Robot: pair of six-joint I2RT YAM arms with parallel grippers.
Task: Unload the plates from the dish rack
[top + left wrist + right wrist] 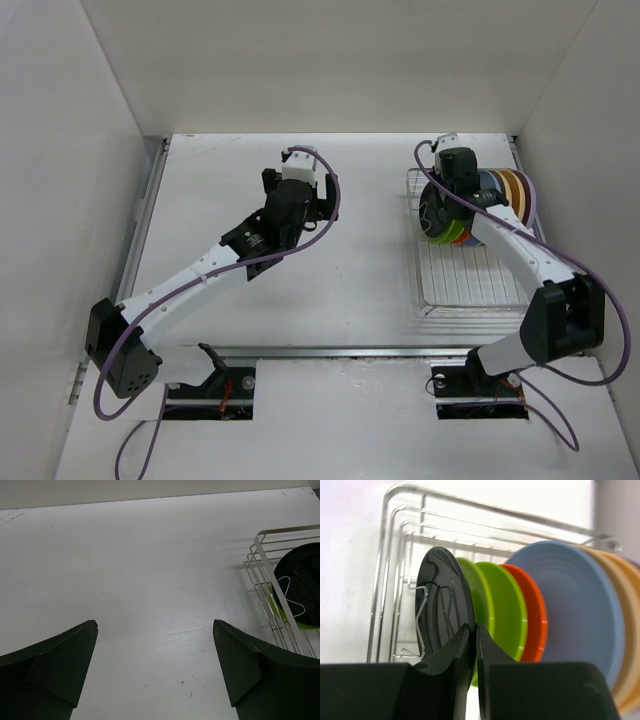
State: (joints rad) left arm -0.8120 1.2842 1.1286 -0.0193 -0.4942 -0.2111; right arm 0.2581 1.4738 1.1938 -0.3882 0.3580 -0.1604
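Observation:
The dish rack (470,285) stands on the right side of the table, with plates upright in a row at its far end. In the right wrist view the row reads black plate (440,605), lime green plate (502,605), orange plate (532,615), light blue plate (575,610) and tan plate (625,625). My right gripper (472,626) comes down over the row (448,205), its jaws pinched on the black plate's top rim. Left of the rack, my left gripper (155,623) hovers wide open over bare table (300,185), holding nothing.
White walls enclose the table on the left, back and right. The rack's near half (468,270) holds only bare wire bars. In the left wrist view the rack's corner (260,555) and the black plate (302,587) show at the right edge.

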